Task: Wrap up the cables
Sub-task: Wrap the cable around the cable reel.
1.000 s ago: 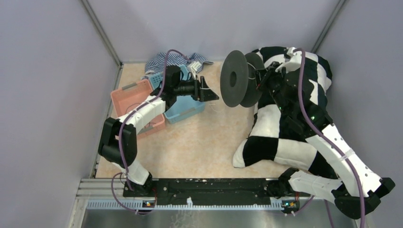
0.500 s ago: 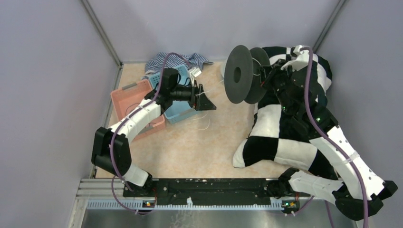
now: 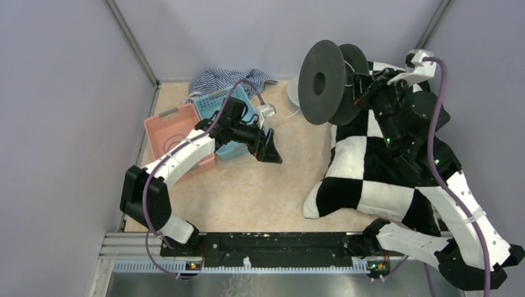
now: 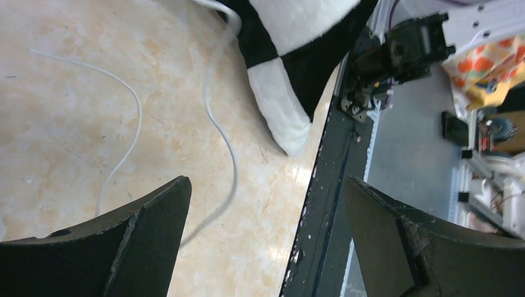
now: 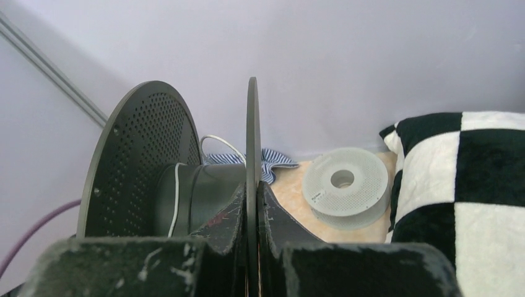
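Observation:
My right gripper [image 3: 358,98] is shut on the thin flange of a black spool [image 3: 322,83] and holds it high at the back right. In the right wrist view the jaws [image 5: 252,192] pinch that flange, and a white cable [image 5: 176,185] lies around the spool's core [image 5: 198,192]. More of the white cable [image 4: 220,130] lies in loose curves on the floor in the left wrist view. My left gripper [image 3: 270,151] is open and empty above the floor, with the cable just beyond its jaws [image 4: 266,185]. A black cable is in the pink basket.
A black-and-white checkered pillow [image 3: 371,179] fills the right side under my right arm. A white spool [image 5: 347,189] lies at the back by the wall. A pink basket [image 3: 170,127], a blue basket [image 3: 213,105] and a striped cloth [image 3: 216,79] sit at the back left.
My right gripper has lifted the black spool up and to the right. My left gripper has moved away from the spool, nearer and lower over the floor.

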Robot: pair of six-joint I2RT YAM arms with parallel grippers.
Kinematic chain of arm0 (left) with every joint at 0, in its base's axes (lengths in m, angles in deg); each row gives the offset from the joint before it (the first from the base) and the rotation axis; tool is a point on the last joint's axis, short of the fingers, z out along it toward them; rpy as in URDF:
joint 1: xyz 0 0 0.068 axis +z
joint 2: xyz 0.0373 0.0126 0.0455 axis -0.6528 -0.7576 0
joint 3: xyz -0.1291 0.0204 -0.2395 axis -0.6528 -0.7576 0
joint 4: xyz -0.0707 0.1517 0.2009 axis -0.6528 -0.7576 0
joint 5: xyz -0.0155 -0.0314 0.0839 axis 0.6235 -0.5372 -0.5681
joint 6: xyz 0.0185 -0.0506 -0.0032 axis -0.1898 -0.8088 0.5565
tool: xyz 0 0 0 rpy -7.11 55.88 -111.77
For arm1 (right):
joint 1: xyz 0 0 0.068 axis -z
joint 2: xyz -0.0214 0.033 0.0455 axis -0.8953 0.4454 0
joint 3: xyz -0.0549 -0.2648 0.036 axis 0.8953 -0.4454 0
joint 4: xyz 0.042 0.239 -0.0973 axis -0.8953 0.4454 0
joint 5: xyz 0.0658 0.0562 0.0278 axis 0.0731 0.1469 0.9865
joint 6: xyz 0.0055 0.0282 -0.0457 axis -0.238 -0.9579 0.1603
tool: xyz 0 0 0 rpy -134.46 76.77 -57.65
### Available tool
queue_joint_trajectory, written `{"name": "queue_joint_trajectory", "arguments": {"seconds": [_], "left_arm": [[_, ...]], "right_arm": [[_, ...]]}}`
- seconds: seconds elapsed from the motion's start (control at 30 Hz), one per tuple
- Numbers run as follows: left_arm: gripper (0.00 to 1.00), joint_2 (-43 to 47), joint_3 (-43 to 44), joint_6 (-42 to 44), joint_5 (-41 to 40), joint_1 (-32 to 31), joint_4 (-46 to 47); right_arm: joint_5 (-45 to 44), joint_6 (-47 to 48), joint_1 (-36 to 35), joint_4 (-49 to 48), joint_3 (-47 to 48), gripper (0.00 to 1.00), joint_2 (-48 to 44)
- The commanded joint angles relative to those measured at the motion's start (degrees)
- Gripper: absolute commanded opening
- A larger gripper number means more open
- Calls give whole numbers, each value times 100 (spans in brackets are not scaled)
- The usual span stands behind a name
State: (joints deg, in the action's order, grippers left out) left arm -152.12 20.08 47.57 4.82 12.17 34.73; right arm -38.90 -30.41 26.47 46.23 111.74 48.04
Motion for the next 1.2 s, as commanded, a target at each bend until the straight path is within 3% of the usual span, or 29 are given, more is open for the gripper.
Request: {"name": "queue_joint_trajectory", "arguments": {"seconds": [0.0,0.23,0.47,0.6,0.83,0.93,1.03,1.17], "left_arm": [[99,-64,532,1084,-357,-313,-1185],[99,232,573,1485,-248,-513,-1459],[99,1057,10,818,-1127,-497,216],[96,1391,-551,432,-1113,-495,1262],[89,1389,-775,158,-1079,-498,1675],[92,1610,-1219,0,-1481,-533,2389],[98,1923,-1956,-17,-2014,-674,3716],[98,1939,-2442,261,-2370,-840,4548]], "right_arm": [[-130,157,-37,-759,674,0,1],[-320,358,-34,-749,664,0,119],[-96,282,-44,-561,747,0,154],[25,227,-43,-548,837,0,143],[111,162,-34,-504,926,0,107],[185,118,-37,-465,1004,0,124],[238,79,-34,-416,1095,0,154],[372,10,-41,-355,1243,0,199]]}}
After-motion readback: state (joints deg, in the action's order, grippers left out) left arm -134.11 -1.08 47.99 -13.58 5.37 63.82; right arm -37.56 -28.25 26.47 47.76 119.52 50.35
